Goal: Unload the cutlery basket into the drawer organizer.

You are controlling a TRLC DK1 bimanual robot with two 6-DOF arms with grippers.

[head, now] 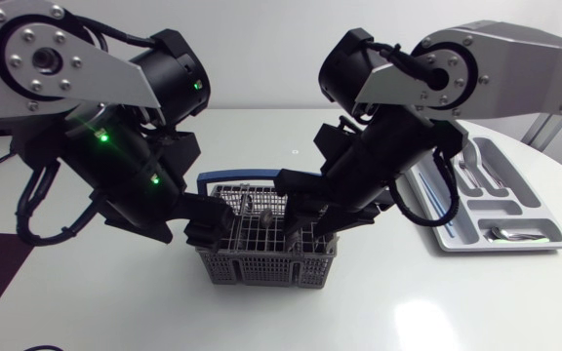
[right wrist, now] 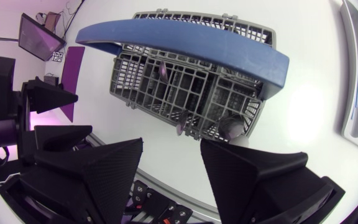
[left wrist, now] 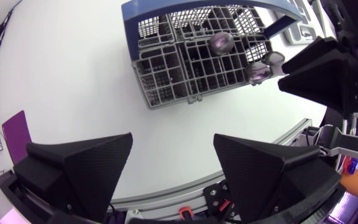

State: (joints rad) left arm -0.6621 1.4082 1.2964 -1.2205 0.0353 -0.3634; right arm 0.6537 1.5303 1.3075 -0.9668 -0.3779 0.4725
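Ahead of right gripper (right wrist: 171,148), basket (right wrist: 126,84) edge.

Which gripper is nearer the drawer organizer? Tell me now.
Right. The right gripper is at the cutlery basket's end nearest the drawer organizer; the left gripper is at the opposite end, farther away.

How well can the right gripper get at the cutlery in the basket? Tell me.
Probably yes: the right gripper is open above the basket, and the nearest rounded cutlery end stands clear of the blue handle, nothing covering it.
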